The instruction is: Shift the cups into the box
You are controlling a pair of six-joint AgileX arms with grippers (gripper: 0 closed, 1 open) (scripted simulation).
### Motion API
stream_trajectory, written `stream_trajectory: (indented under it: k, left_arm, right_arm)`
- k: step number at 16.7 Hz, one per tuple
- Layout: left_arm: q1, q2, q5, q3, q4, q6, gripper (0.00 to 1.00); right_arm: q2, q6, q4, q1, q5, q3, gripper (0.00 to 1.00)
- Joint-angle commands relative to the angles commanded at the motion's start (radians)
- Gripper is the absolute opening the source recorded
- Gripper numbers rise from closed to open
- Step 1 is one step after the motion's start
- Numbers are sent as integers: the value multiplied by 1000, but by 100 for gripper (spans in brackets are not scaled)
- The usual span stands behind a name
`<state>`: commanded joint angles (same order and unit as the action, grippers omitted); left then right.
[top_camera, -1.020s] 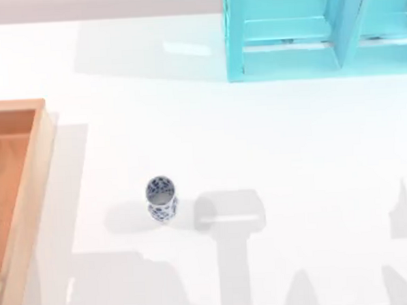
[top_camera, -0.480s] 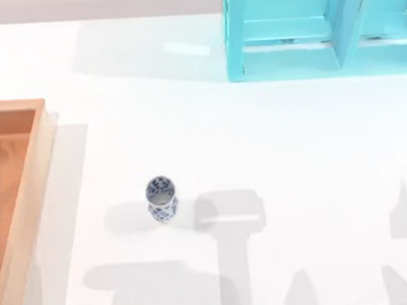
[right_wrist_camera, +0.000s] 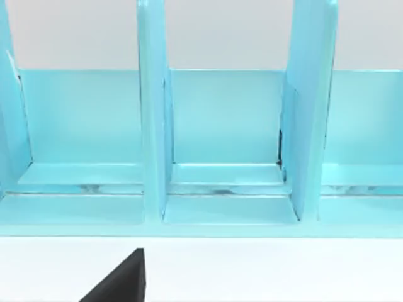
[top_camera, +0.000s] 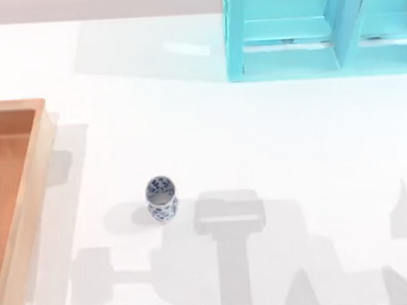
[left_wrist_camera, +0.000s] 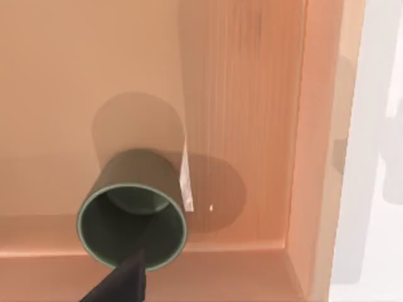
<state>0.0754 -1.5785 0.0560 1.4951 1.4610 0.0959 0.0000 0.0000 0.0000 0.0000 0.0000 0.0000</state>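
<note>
Top view: the white cup [top_camera: 161, 198] stands upright on the bare worktop [top_camera: 271, 135], left of the middle and nearer the front edge, well apart from the box [top_camera: 30, 202]. That box lies along the worktop's left edge, its light rim running from the left-middle down toward the front left corner. A turquoise shelf [top_camera: 320, 30] stands at the back edge, toward the right corner. A small dark speck at the left edge, just behind the box's back rim, is too little to identify.

Left wrist view: the olive cup [left_wrist_camera: 132, 217] is inside the box [left_wrist_camera: 315, 126], over the orange-brown floor close to a corner where two rims meet. Its open mouth faces the camera and it casts a round shadow on the floor beside it. One dark finger of the left gripper [left_wrist_camera: 119, 283] reaches to the cup's rim and overlaps it; whether the fingers are clamped on the cup or apart I cannot tell.

Right wrist view: the shelf's [right_wrist_camera: 220, 145] compartments face the camera, with a strip of white worktop in front. One dark finger of the right gripper [right_wrist_camera: 123, 280] juts in at the frame's edge; whether its fingers are apart or together I cannot tell.
</note>
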Motion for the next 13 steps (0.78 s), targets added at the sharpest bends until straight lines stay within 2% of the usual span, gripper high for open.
stream_trajectory:
  k: [8, 10, 13]
  left_arm:
    - [-566, -353, -43, 224, -90, -559, 100]
    - [-657, -407, -50, 259, -114, -650, 100]
    - [-713, -442, -54, 282, -133, -707, 100]
  right_arm:
    - [0, 0, 0, 0, 0, 0, 100]
    - [0, 0, 0, 0, 0, 0, 100]
    - [0, 0, 0, 0, 0, 0, 100]
